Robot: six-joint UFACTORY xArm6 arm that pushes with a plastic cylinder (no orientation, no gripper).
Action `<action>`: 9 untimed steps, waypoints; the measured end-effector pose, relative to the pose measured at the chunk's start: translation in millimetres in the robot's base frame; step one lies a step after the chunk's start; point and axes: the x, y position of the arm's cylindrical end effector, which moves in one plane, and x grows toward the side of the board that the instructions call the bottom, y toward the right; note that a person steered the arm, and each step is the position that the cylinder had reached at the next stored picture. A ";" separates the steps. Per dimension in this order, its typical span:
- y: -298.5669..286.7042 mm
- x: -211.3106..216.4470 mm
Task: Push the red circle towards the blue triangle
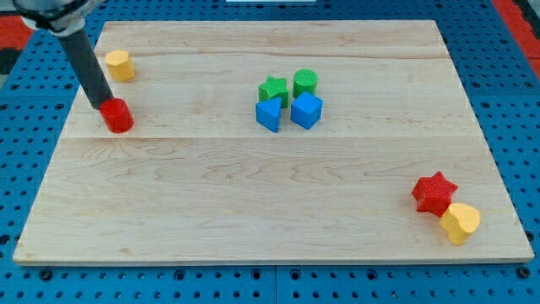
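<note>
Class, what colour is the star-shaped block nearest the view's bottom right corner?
Red star-shaped block; camera view.

Red circle (117, 116) at board's left, well apart from blue triangle (268, 115) near centre.

Our rod slants down from the view's top left corner, its upper end cut off by the frame edge. We have my tip (101, 107) low at the view's left, touching the upper left side of the red circle (117, 116)
</note>
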 end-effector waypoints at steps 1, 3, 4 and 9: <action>17.9 33.3; 105.6 78.4; 135.1 72.7; 196.9 85.7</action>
